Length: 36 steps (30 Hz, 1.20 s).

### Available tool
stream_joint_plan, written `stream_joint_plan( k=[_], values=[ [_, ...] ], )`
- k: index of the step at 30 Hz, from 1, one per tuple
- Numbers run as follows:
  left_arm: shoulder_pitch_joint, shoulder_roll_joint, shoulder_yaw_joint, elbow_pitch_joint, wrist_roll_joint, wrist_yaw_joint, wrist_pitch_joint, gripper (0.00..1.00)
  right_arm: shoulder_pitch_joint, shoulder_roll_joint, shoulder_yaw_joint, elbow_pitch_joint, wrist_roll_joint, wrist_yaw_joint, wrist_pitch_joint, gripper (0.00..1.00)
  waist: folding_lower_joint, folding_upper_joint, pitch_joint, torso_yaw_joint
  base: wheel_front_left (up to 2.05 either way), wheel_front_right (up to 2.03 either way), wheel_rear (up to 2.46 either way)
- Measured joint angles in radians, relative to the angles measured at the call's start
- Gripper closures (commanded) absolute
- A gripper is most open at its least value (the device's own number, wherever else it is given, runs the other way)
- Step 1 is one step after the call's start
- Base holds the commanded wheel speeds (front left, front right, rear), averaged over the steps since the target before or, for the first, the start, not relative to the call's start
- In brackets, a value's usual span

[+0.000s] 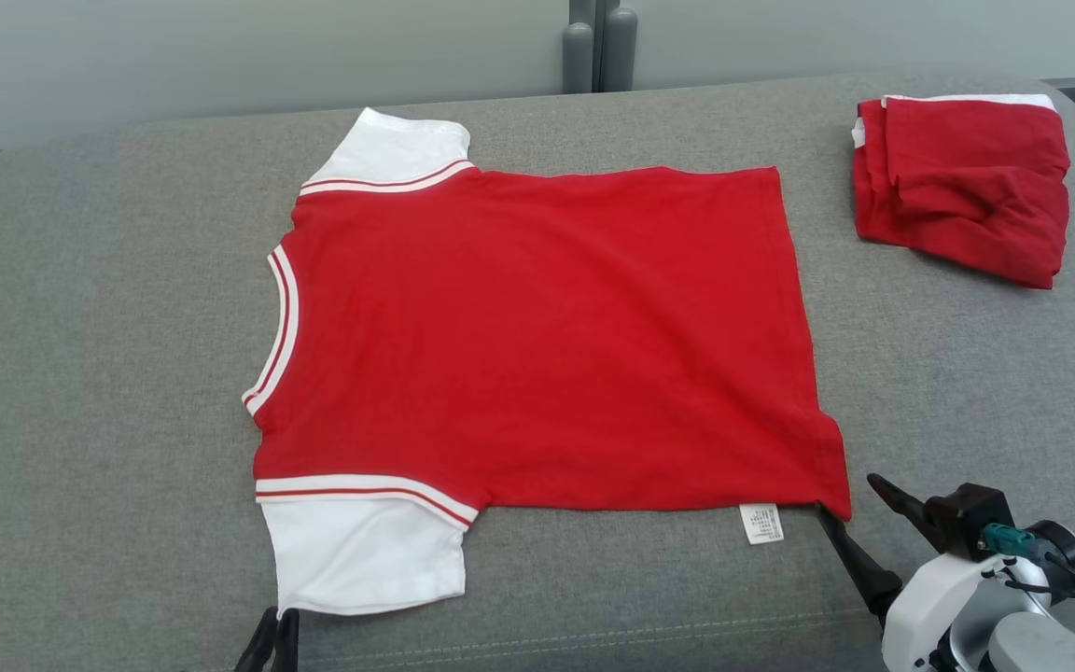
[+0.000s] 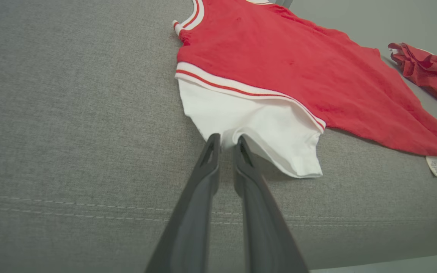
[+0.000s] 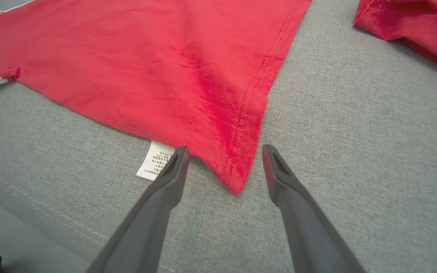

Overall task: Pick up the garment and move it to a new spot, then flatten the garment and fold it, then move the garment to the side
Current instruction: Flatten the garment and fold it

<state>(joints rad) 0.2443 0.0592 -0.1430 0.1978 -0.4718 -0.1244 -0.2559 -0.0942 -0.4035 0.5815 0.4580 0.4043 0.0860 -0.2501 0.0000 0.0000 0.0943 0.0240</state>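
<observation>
Red T-shirt [image 1: 537, 336] is lying flat on the grey upholstered cushion [image 1: 80, 373], its collar-to-hem axis running left to right just ahead of both grippers. Right gripper [image 3: 225, 149] is standing wide, its fingers straddling the near hem corner [image 3: 237, 182]. Left gripper [image 2: 227, 142] is showing a narrow gap at the near white sleeve [image 2: 249, 125]; whether it grips cannot be told. A folded red garment [image 1: 967, 187] is sitting far right.

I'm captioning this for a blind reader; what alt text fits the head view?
A red T-shirt with white sleeves lies spread flat on a grey cushion, collar leftward. The right gripper stands open around its near right hem corner, the left gripper is at the near sleeve; a folded red garment lies far right.
</observation>
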Motion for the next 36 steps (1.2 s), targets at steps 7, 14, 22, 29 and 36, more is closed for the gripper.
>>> stream_joint_plan(
  k=[7,14,22,29,36],
  values=[
    [0.000,0.009,0.039,0.019,-0.009,0.000,0.000,0.00,0.021,-0.007,-0.033,-0.017,-0.025,-0.017,0.000,0.00,0.0000,0.0000,-0.002,-0.004,0.00,0.00,0.00],
    [-0.035,0.019,0.078,-0.044,-0.007,0.000,0.000,0.00,0.028,-0.007,-0.102,-0.079,-0.026,-0.035,0.000,0.00,0.0000,0.0000,-0.016,-0.009,0.00,0.00,0.00],
    [-0.092,0.010,0.034,-0.092,0.020,0.000,0.000,0.00,0.020,0.023,-0.158,-0.163,-0.027,-0.059,0.000,0.00,0.0000,0.0000,-0.065,-0.020,0.00,0.00,0.00],
    [-0.111,-0.002,0.013,-0.113,0.050,0.000,0.000,0.00,0.019,0.067,-0.200,-0.222,-0.036,-0.091,0.000,0.00,0.0000,0.0000,-0.109,-0.033,0.00,0.00,0.00],
    [-0.111,-0.007,0.014,-0.118,0.057,0.027,0.000,0.00,0.024,0.121,-0.245,-0.263,-0.036,-0.142,0.000,0.00,0.0000,0.0000,-0.139,-0.047,0.00,0.00,0.00]
  ],
)
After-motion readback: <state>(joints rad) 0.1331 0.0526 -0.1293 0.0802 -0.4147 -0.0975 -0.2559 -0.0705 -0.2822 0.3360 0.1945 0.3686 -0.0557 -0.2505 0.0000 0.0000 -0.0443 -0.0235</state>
